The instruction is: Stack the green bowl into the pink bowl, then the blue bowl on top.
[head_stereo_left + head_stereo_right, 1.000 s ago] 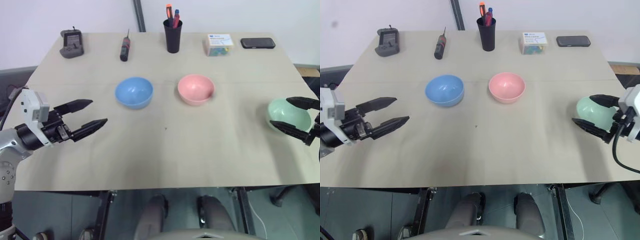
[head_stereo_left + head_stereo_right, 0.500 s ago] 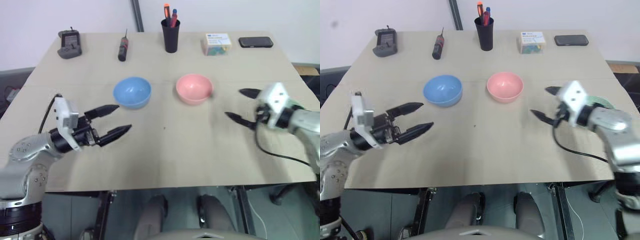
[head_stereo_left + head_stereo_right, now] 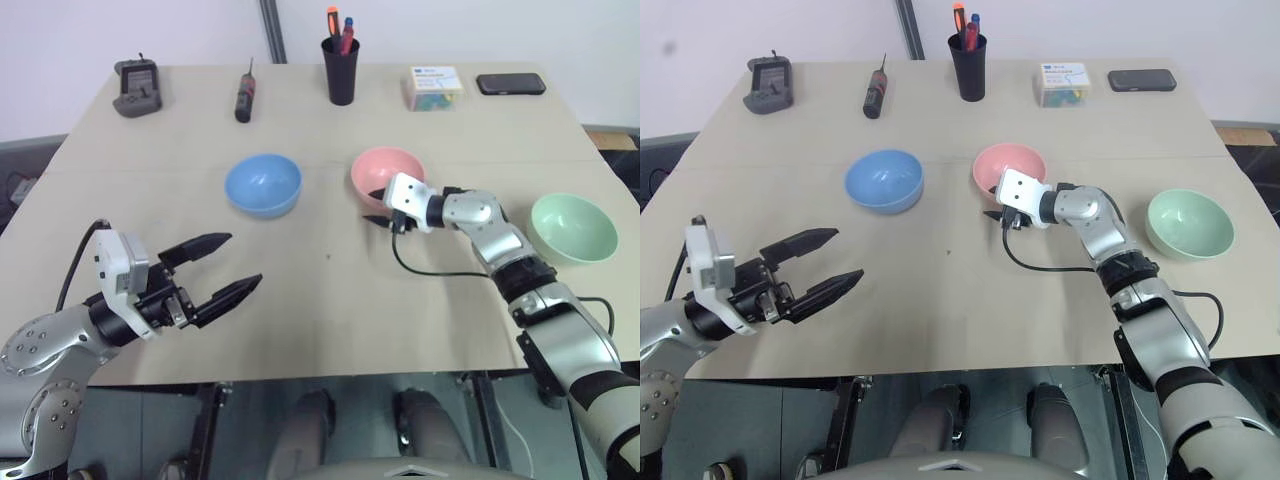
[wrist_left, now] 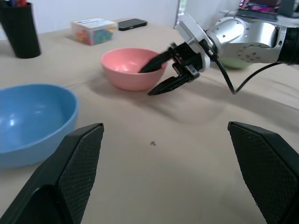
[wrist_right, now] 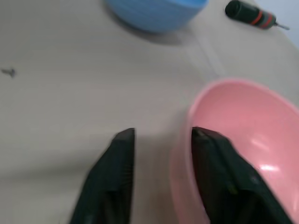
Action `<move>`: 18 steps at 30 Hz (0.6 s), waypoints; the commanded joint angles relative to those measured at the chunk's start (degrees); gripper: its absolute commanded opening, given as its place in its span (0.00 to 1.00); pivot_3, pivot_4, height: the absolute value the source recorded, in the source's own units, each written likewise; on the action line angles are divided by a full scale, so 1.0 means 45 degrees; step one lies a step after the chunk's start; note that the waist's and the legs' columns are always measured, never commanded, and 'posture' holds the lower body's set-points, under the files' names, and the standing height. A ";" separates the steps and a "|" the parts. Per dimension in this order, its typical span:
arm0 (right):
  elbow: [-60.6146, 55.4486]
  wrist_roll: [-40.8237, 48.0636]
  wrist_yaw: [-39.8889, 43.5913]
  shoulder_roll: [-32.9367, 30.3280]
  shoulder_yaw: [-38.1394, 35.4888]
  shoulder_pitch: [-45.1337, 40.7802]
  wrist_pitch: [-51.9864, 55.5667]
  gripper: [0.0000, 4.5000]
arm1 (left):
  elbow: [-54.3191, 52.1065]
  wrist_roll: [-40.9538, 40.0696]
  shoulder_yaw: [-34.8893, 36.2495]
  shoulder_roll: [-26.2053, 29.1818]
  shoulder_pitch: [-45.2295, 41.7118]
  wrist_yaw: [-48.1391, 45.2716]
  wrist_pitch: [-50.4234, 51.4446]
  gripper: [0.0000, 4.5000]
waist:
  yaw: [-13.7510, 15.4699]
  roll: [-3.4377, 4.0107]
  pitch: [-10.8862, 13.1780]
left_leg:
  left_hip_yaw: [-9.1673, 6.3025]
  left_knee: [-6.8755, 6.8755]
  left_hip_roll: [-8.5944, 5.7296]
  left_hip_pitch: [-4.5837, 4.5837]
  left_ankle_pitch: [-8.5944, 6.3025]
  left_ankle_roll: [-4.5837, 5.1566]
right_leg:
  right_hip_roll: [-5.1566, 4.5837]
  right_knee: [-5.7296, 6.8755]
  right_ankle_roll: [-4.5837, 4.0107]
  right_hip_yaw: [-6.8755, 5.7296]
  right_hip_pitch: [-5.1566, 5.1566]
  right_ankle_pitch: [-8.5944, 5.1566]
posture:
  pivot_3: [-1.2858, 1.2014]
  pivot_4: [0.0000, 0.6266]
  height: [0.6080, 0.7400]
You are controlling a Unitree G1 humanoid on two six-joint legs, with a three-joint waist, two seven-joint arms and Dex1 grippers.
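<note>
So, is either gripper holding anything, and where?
Nothing yet. Right gripper straddles the pink bowl's rim, one finger inside, not clamped; left gripper open, empty.

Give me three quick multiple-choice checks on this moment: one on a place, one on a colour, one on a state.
1. Where is the green bowl?
A. Inside the pink bowl.
B. On top of the blue bowl.
C. Alone on the table, right of the pink bowl.

2. What colour is the bowl whose rim the right hand straddles?
A. Pink.
B. Green.
C. Blue.

3. How is the left hand?
A. Shut on the blue bowl.
B. Open, holding nothing.
C. Shut on the green bowl.

Answers:
1 C: it sits by itself near the table's right edge, with nothing in it.
2 A: one finger is inside the pink bowl and the other outside its wall.
3 B: its fingers are spread over bare table, nearer the robot than the blue bowl.
</note>
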 commanded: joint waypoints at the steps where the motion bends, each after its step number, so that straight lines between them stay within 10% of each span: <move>1: 0.0722 -0.0396 -0.0379 0.0148 -0.0191 -0.0674 -0.0823 0.03 | -0.0763 -0.0293 0.0407 -0.0041 0.0194 0.0198 -0.0091 1.00 | -0.0025 0.0000 0.0000 | 0.0001 0.0000 0.0001 0.0002 0.0001 -0.0001 | 0.0002 0.0005 0.0000 0.0001 -0.0002 0.0000 | 0.52 0.24 1.00; 9: -0.1726 0.0142 0.0925 -0.0694 -0.0584 0.0248 -0.0634 0.01 | -0.0742 -0.0269 0.0338 -0.0025 0.0227 0.0357 -0.0125 1.00 | -0.0018 0.0002 0.0001 | 0.0016 -0.0001 0.0001 0.0005 0.0001 -0.0002 | 0.0004 0.0013 -0.0001 0.0020 -0.0011 0.0000 | 0.52 0.24 1.00; 18: -1.2629 0.3299 0.3806 -0.4369 -0.0918 0.5906 0.6247 0.01 | -0.0201 -0.0040 -0.0190 -0.0024 -0.0257 0.0195 -0.0210 1.00 | 0.0262 0.0001 0.0000 | 0.0001 0.0002 0.0003 -0.0008 -0.0032 0.0055 | -0.0004 -0.0004 0.0000 0.0007 0.0000 0.0000 | 0.52 0.24 1.00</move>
